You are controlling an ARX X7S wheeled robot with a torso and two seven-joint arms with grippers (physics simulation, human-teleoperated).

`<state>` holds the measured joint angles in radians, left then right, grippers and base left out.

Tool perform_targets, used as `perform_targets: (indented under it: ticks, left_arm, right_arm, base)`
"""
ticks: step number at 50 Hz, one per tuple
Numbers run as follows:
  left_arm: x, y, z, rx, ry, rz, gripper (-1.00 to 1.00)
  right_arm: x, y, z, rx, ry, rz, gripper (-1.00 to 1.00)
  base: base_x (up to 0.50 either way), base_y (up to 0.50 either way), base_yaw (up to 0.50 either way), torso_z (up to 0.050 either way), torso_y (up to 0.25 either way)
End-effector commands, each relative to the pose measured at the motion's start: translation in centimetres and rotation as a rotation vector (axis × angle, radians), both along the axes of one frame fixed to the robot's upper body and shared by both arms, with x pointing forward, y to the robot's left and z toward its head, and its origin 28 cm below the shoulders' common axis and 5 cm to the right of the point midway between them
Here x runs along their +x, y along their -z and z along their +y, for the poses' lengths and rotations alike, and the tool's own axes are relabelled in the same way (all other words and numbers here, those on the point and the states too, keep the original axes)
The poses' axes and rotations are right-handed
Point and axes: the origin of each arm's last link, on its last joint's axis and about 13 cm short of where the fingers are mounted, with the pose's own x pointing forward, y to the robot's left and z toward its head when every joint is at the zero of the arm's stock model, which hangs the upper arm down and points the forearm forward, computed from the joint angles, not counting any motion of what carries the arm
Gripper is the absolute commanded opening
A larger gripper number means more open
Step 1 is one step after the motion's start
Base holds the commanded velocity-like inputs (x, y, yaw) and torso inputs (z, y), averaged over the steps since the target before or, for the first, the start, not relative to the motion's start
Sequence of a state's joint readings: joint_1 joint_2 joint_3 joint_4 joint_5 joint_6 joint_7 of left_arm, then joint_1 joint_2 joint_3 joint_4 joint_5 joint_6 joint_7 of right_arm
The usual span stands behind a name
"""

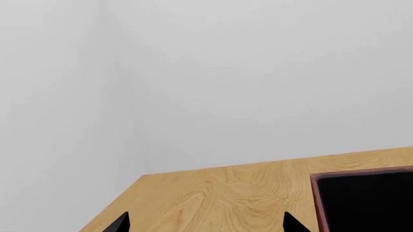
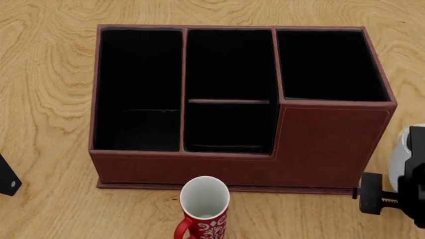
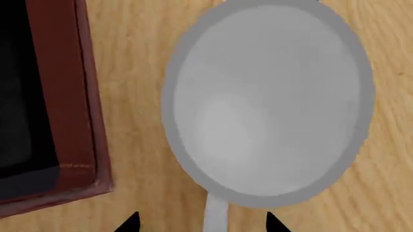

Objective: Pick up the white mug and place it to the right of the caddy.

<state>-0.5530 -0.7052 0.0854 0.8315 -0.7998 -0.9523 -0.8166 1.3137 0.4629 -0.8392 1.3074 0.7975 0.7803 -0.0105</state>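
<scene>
In the left wrist view, the left gripper point(image 1: 205, 224) showed only two black fingertips point(image 1: 118, 223) at the frame edge, set wide apart with nothing between them, above the wooden bench point(image 1: 219, 198). A corner of the caddy point(image 1: 364, 200) with its black lining lay just beyond one tip, and pale walls filled the rest.

In the head view, the caddy point(image 2: 332, 144) stood in the middle of the bench point(image 2: 47, 99), its taller section at the near right. The red mug point(image 2: 204, 209) stood upright just in front of it. The white mug point(image 2: 400, 159) peeked out at the right edge, beside the caddy, mostly hidden by the right arm point(image 2: 415, 184).

In the right wrist view, the white mug point(image 3: 268, 101) sat upright on the bench point(image 3: 135, 96), near the caddy point(image 3: 65, 96) but apart from it. The right gripper point(image 3: 201, 223) had its fingers point(image 3: 129, 223) spread wide to either side of the mug's handle point(image 3: 215, 212), gripping nothing.
</scene>
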Motion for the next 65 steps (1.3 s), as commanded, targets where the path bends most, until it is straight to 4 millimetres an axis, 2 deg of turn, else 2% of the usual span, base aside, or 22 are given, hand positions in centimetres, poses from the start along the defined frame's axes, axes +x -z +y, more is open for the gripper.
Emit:
perform_targets:
  ticks: [1,19,50,65]
  left_arm:
    - [0.1,0.1,0.0,-0.007,0.003,0.001,1.00]
    - [-0.1,0.2,0.3,-0.017,0.002,-0.003,1.00]
    - [-0.8,-0.1,0.6,-0.025,-0.003,-0.024,1.00]
    - [-0.9,-0.1,0.6,-0.027,-0.001,-0.026,1.00]
  right_arm:
    - [0.5,-0.9,0.4,-0.023,-0.052,-0.010,1.00]
    - [-0.1,-2.2,0.9,-0.054,-0.074,-0.024,1.00]
    - [-4.7,-1.2,1.0,-0.058,-0.075,-0.024,1.00]
    - [-6.4,-2.8,1.7,-0.070,-0.127,-0.070,1.00]
  base:
    - [0.00,0.00,0.00,0.000,0.000]
    - [0.00,0.00,0.00,0.000,0.000]
    - [0.00,0.00,0.00,0.000,0.000]
    - [0.00,0.00,0.00,0.000,0.000]
